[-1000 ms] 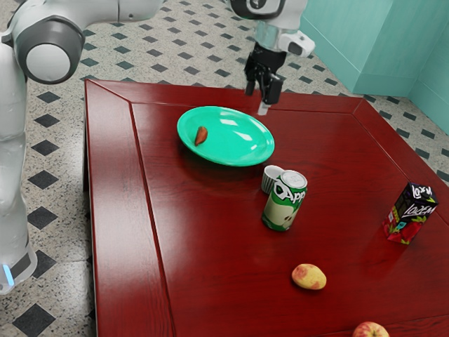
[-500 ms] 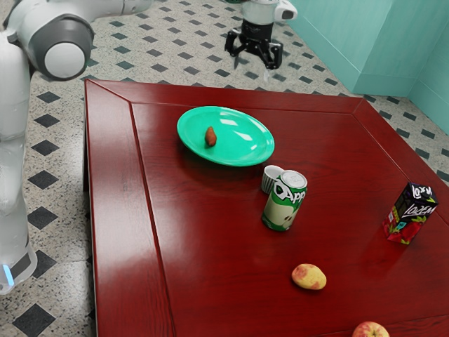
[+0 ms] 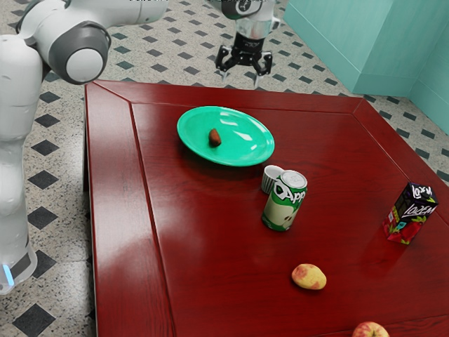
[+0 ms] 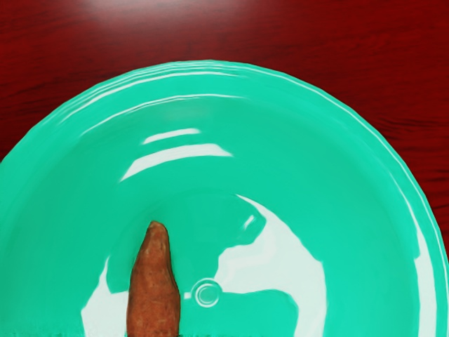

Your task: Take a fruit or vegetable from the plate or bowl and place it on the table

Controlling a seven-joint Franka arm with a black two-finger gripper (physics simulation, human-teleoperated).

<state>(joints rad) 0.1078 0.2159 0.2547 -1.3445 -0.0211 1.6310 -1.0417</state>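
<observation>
The black gripper (image 3: 240, 79) hangs above the table's far edge, beyond the green plate, its two fingers spread apart with nothing between them. On the plate (image 3: 242, 144) lies a small brown sweet potato (image 3: 215, 138), left of the plate's middle in the exterior view. From the wrist camera the sweet potato (image 4: 153, 295) appears long and tapered, resting on the glossy plate (image 4: 351, 189) beside its small central ring. Its thicker end runs out of that view.
Near the plate on the red table (image 3: 210, 253) stand a small white ribbed cup (image 3: 270, 178) and a green soda can (image 3: 285, 201). Farther off are a dark juice carton (image 3: 410, 213), a yellow-red potato or mango-like item (image 3: 309, 276) and an apple (image 3: 370, 330).
My hand has turned, risen from near the tabletop and shifted toward the exterior view's left. The sweet potato has moved a little toward the plate's middle and changed its angle.
</observation>
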